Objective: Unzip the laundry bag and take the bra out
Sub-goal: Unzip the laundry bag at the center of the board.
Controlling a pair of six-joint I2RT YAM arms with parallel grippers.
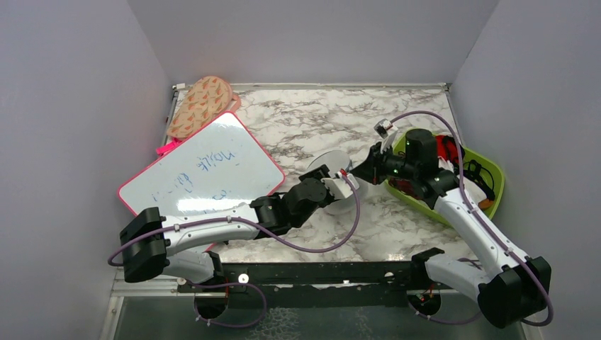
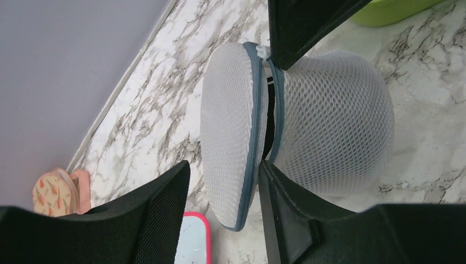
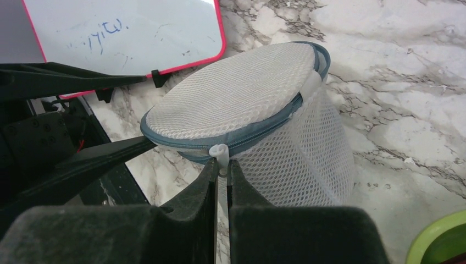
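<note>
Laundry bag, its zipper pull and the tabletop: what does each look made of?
The laundry bag looks like soft white synthetic mesh, a see-through honeycomb weave, edged with matte blue-grey zipper tape. The zipper pull is smooth white, probably plastic. The tabletop shows a grey-veined marble pattern; possibly laminate or film rather than stone, cannot tell.

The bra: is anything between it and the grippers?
Yes, the laundry bag. Its mesh lid is only partly unzipped, showing a dark slit. The bra is not visible. The right gripper pinches the zipper pull. The left gripper is open around the lid's rim.
</note>
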